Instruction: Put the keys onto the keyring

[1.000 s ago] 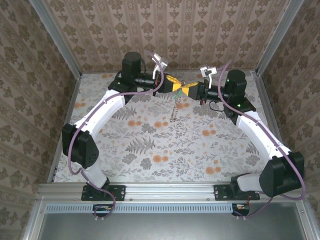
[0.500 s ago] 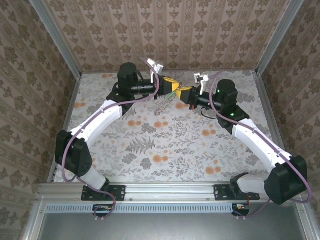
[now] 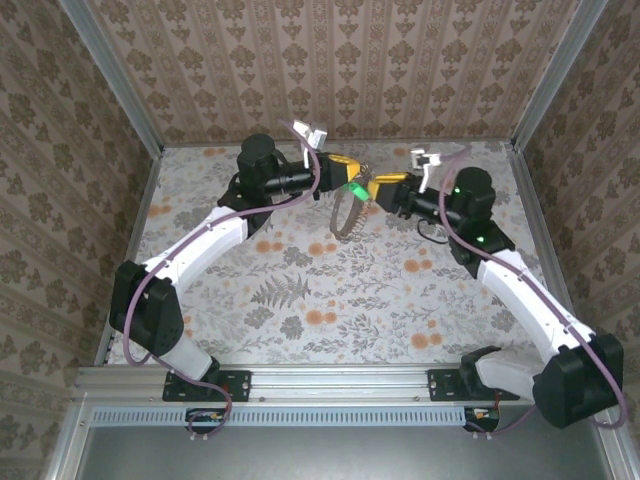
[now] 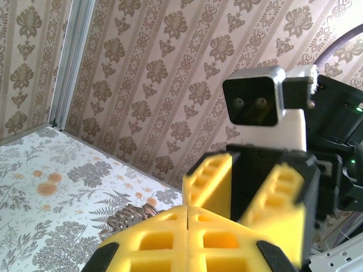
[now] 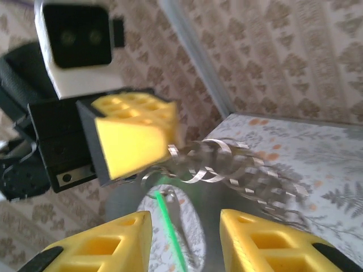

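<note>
- The left gripper (image 3: 348, 178) is clamped tight, its yellow fingers (image 4: 170, 241) pressed flat together. At their tip it pinches the top of the keyring (image 3: 345, 214), which hangs from the grip over the floral table (image 3: 300, 300).
- The right gripper (image 5: 184, 218) faces it from the right, almost tip to tip. Its jaws stand parted and nothing is pinched between them.
- The two grippers meet above the far middle of the table, close to the far wall (image 3: 330, 70).
- In the right wrist view the keyring shows as a twisted, coiled band with a metallic sheen, springing from the left gripper's tip and running off to the right.
- In the left wrist view a braided brownish piece of the keyring peeks out just beyond the closed fingers, to their upper left.
- From above, the key (image 3: 352, 190) is a bright green spot at the top of the hoop, right where the grippers meet.
- In the right wrist view the key is a thin green streak in the gap between the parted fingers.
- The pictures are too blurred there to tell whether the key is threaded onto the keyring.
</note>
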`<state>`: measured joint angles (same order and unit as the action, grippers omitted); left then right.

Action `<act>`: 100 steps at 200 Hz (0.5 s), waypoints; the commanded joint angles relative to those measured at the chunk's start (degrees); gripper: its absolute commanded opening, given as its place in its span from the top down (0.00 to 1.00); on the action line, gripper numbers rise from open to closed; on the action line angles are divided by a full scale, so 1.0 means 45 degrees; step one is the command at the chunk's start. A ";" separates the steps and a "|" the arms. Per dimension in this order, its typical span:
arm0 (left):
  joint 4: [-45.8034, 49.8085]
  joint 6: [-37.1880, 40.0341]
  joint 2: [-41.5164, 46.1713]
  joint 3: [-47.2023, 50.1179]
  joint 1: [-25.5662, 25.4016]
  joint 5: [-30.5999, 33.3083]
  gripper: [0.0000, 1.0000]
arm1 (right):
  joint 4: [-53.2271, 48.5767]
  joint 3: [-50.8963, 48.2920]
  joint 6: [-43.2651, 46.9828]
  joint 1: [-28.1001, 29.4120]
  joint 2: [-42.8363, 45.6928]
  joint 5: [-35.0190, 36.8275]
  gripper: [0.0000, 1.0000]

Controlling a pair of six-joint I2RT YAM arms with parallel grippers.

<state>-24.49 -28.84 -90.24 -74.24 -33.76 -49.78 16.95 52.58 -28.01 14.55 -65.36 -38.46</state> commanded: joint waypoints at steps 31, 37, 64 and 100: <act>-0.1500 -0.0747 0.0385 0.0018 0.0100 -0.0117 1.00 | 0.2875 -0.0317 -0.2524 -0.0573 0.0253 -0.1077 0.68; -0.1569 -0.0814 0.0345 0.0013 0.0110 -0.0135 1.00 | 0.3280 -0.0317 -0.2808 -0.0571 0.0076 -0.1168 0.70; -0.1995 -0.1200 0.0224 0.0018 0.0123 -0.0178 1.00 | 0.5424 -0.0213 -0.4378 -0.0541 -0.0896 -0.1540 0.73; -0.2391 -0.1542 0.0123 -0.0006 0.0124 -0.0251 1.00 | 0.6612 0.0085 -0.5182 -0.0325 -0.1767 -0.1729 0.71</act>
<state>-30.13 -33.39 -90.24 -73.91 -33.67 -49.87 38.68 51.27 -46.54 12.29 -71.79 -44.01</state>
